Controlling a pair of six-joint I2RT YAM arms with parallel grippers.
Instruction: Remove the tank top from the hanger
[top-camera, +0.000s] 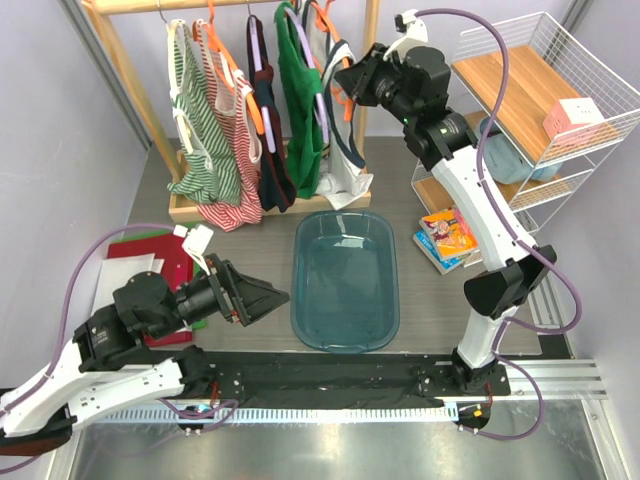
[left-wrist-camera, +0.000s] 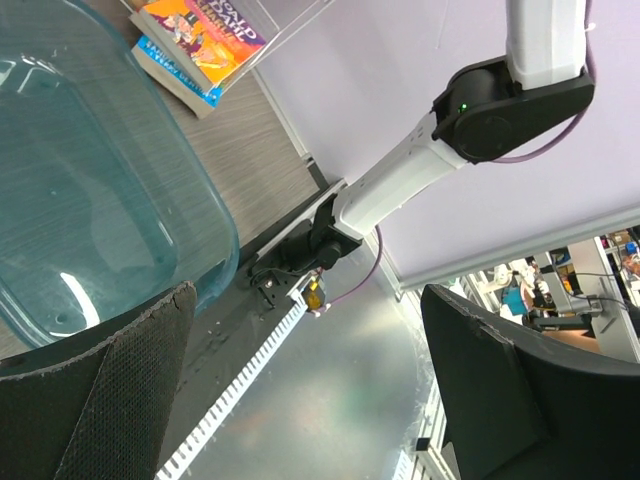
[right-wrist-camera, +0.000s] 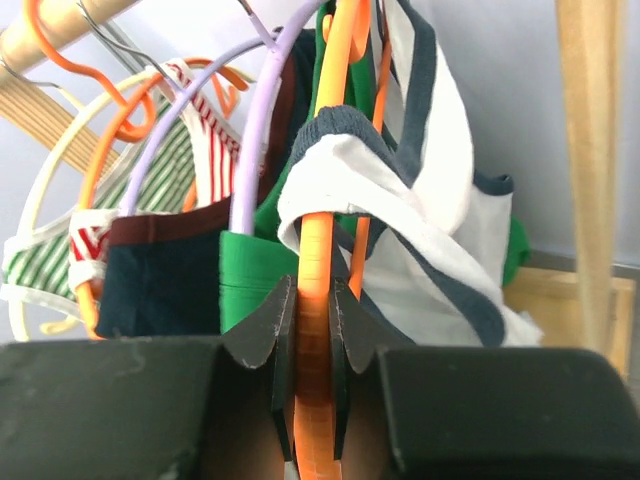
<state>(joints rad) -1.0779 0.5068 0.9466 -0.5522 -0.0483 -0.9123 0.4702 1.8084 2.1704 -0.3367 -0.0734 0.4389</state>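
Observation:
The white tank top (top-camera: 345, 170) with navy trim hangs at the right end of the wooden rack, on an orange hanger (top-camera: 330, 25). In the right wrist view the hanger's orange arm (right-wrist-camera: 318, 250) runs between my right gripper's jaws (right-wrist-camera: 311, 310), which are shut on it. The tank top's navy-trimmed strap (right-wrist-camera: 420, 220) drapes over the arm just above the jaws. My right gripper (top-camera: 350, 80) is raised at the rack. My left gripper (top-camera: 270, 297) is held well above the table, just left of the tub, open and empty; its fingers (left-wrist-camera: 110, 390) frame the tub and the table edge.
A clear blue tub (top-camera: 345, 280) sits mid-table below the rack. Green (top-camera: 300, 100), navy and striped (top-camera: 215, 130) tops hang on other hangers to the left. A wire shelf (top-camera: 540, 90) stands at the right, books (top-camera: 445, 238) under it. Red and white boards (top-camera: 150, 258) lie at the left.

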